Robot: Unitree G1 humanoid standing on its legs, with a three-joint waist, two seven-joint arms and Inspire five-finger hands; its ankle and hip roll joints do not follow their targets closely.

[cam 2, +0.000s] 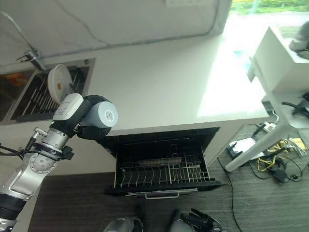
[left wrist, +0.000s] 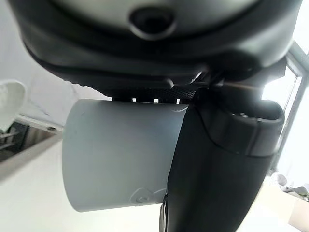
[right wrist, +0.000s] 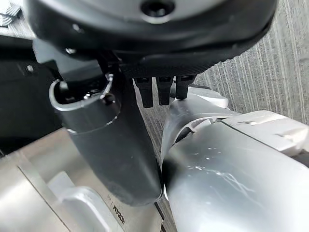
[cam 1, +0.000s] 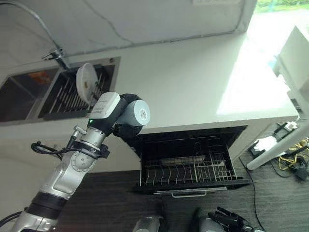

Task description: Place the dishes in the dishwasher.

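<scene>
A round white plate (cam 1: 87,83) stands on edge in the dark rack of the sink (cam 1: 72,99), also seen as the plate (left wrist: 9,104) off to one side in the left wrist view. My left arm reaches up to the counter's front edge just below that plate, and my left hand (left wrist: 222,169) holds a pale blue cup. The dishwasher (cam 1: 190,166) under the counter is pulled open, with its wire rack (cam 2: 161,171) showing and a flat grey piece lying at its back. My right hand (cam 1: 227,220) hangs low by the floor, relaxed and holding nothing.
A white countertop (cam 1: 183,82) runs from the sink to a bright window side. A curved faucet (cam 1: 54,50) rises behind the sink. At the right stand a white table leg (cam 1: 275,150) and loose cables (cam 1: 294,162) on the dark floor.
</scene>
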